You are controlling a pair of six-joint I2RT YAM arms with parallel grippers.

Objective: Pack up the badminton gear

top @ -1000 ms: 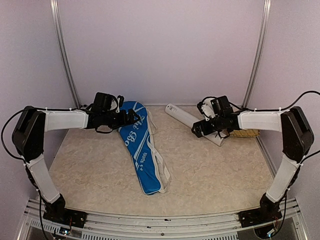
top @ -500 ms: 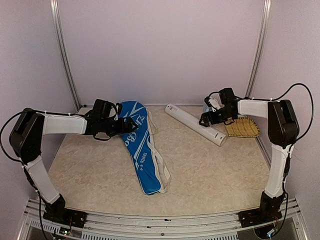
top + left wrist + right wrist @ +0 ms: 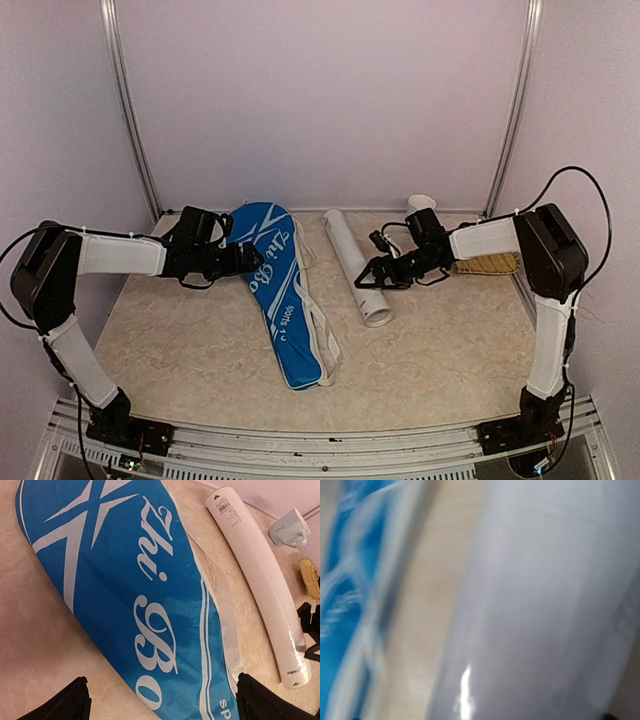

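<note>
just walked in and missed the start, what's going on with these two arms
Two robot arms are packing up badminton gear. The left gripper, open, sits at the wide end of the blue racket cover lying on the table. The right gripper, also open, is low beside the long white tube near its nearer end; neither holds anything. A pale mug and a shallow woven basket stand at the far right. No rackets or shuttlecocks show.

light: even, soft | left wrist: sharp | right wrist: heavily blurred, glint on what seems the tube [image 3: 545, 605]
</note>
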